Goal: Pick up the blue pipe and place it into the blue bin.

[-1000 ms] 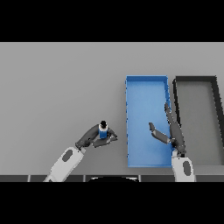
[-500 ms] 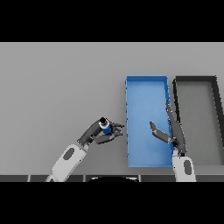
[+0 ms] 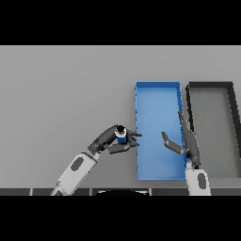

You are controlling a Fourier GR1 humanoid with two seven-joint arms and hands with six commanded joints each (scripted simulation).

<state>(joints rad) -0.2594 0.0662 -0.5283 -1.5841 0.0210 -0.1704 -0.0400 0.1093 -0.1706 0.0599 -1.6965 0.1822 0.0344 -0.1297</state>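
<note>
The blue pipe (image 3: 121, 134) is a short blue cylinder with a dark top end. My left hand (image 3: 110, 141) is shut on it, fingers and thumb curled round it, just left of the blue bin's left wall. The blue bin (image 3: 158, 160) is a long open tray right of centre, with nothing inside it. Over the bin's right side my right hand (image 3: 186, 140) hovers open, fingers straight along the bin's right wall and thumb pointing left over the bin floor.
A dark grey bin (image 3: 211, 155) of the same shape stands directly right of the blue one, almost touching it. The grey table (image 3: 61, 94) stretches to the left and behind.
My left hand has carried the pipe to the right and slightly up, from well left of the bin to its left wall. The right hand has barely moved.
</note>
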